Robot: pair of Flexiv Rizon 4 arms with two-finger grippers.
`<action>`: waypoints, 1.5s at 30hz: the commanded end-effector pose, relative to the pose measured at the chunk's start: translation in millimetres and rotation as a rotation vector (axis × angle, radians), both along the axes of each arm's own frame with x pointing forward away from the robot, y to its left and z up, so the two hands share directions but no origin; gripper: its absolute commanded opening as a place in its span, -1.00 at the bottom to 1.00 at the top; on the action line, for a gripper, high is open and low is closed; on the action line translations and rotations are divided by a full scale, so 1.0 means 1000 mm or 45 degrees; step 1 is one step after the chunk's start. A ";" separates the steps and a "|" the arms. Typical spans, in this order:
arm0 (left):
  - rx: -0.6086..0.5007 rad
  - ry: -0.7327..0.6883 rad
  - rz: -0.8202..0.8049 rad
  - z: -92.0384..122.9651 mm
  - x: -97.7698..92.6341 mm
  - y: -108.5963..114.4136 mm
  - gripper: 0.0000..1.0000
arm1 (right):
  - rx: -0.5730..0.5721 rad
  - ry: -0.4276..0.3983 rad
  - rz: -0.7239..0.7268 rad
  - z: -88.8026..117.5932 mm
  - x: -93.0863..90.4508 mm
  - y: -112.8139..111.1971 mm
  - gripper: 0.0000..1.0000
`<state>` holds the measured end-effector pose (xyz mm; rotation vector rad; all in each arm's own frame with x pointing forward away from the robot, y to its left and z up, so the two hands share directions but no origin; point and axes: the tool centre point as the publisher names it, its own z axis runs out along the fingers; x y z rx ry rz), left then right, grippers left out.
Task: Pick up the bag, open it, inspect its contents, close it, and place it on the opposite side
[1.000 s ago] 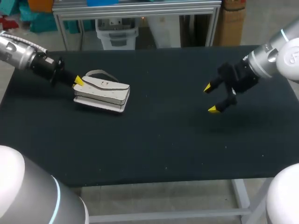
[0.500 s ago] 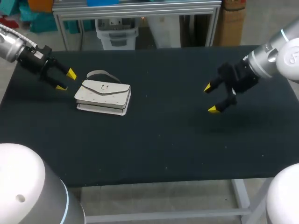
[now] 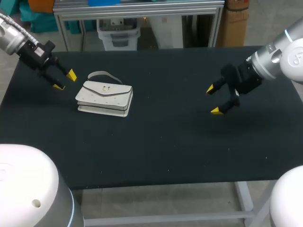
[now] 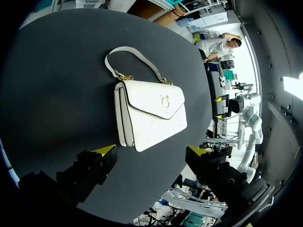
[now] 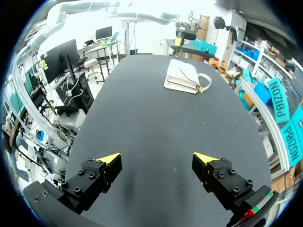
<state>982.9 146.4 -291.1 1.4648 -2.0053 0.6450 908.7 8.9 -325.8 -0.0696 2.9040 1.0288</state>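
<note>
Just beside the bag (image 3: 105, 97), the left claw (image 3: 65, 81) hangs spread, placed to grasp it. The bag lies flat on the table (image 3: 161, 142), untouched, its flap seemingly shut. Well apart from the bag, the right claw (image 3: 213, 100) hangs spread, I judge to help open it.

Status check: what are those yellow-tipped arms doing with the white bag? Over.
Left pincer open, beside the bag, not touching. Right pincer open, far across the table. Bag flat, flap shut. Nothing in the way.

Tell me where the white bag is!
In the head view, the white leather flap handbag lies flat on the black table, at its left, beside the open left pincer, not touching it.
</note>
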 end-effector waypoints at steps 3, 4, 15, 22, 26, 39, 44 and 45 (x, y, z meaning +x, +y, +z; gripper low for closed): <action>0.093 0.025 0.084 -0.004 0.010 -0.003 1.00 | 0.000 0.000 0.000 0.000 0.000 0.000 1.00; 0.113 0.022 0.125 -0.008 0.008 -0.008 1.00 | 0.000 0.000 0.000 0.000 0.000 0.000 1.00; 0.105 0.028 0.175 -0.028 0.001 -0.029 0.14 | 0.000 0.000 0.000 0.000 0.000 0.000 1.00; 0.109 0.051 0.165 -0.039 -0.005 -0.029 0.12 | 0.000 0.000 0.000 0.000 0.000 0.000 1.00; 0.117 0.053 0.167 -0.047 -0.004 -0.032 0.39 | 0.000 0.000 0.000 0.000 0.000 0.000 1.00; 0.069 0.059 0.202 -0.061 -0.011 -0.038 -1.00 | 0.000 0.000 0.000 0.000 0.000 0.000 1.00; 0.049 0.057 0.307 -0.062 -0.033 -0.050 -1.00 | 0.000 0.000 0.000 0.000 0.000 0.000 1.00; 0.050 0.039 0.323 -0.062 -0.039 -0.054 -1.00 | 0.000 0.000 0.000 0.000 0.000 0.000 1.00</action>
